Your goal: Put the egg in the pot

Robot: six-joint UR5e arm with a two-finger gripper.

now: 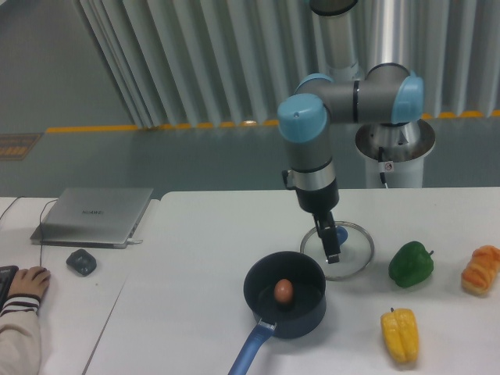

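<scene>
The small orange-brown egg lies on the dark floor inside the round navy pot, whose lighter blue handle points toward the front edge. My gripper hangs above and to the right of the pot, over the glass lid, clear of the egg. Its fingers hold nothing, but from this side view I cannot make out the gap between them.
A round glass lid with a blue knob lies right of the pot. Further right sit a green pepper, a yellow pepper and an orange bread-like item. A laptop, a mouse and a person's hand are at left.
</scene>
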